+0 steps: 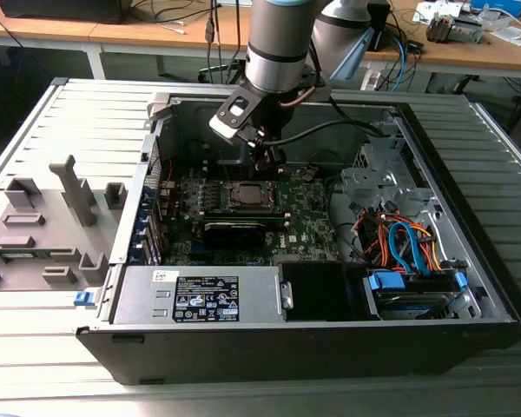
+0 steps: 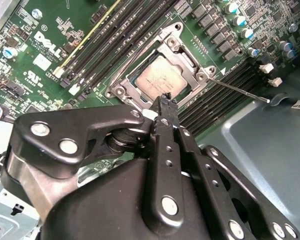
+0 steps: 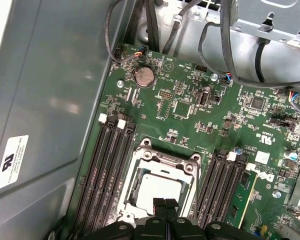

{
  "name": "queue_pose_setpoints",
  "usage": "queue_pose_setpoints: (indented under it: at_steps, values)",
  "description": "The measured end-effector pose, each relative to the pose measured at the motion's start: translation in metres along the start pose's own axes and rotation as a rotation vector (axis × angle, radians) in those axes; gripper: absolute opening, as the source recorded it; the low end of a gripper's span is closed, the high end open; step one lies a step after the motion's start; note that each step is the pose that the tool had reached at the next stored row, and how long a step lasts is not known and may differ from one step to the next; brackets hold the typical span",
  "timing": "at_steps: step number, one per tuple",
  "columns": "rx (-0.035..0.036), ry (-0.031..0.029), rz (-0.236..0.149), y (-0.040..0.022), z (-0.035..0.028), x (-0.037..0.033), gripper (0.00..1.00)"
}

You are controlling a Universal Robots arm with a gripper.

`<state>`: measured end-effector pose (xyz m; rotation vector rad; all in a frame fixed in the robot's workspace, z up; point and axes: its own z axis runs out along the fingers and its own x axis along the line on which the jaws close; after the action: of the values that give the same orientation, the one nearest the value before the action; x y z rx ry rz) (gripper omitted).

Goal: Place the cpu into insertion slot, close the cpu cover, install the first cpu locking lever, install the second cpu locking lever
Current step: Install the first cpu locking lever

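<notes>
Hand (image 3: 164, 202) close beside cpu (image 3: 159, 186)

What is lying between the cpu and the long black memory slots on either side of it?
The silver metal rim of the cpu cover, which frames the cpu, lies between it and the memory slots; the first wrist view shows this.

My gripper (image 2: 165, 101) is black. The cpu (image 2: 157, 80) is pale silver, the cpu cover (image 2: 185, 53) grey, the board (image 3: 190, 107) green.
</notes>
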<state>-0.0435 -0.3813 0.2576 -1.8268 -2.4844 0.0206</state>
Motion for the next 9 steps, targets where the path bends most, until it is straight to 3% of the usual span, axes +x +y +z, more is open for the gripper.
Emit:
queue_pose_setpoints:
  at_steps: [9]
  values:
    - [0.0015,-0.0018,-0.039,0.0000,0.0000,0.0000,0.11]
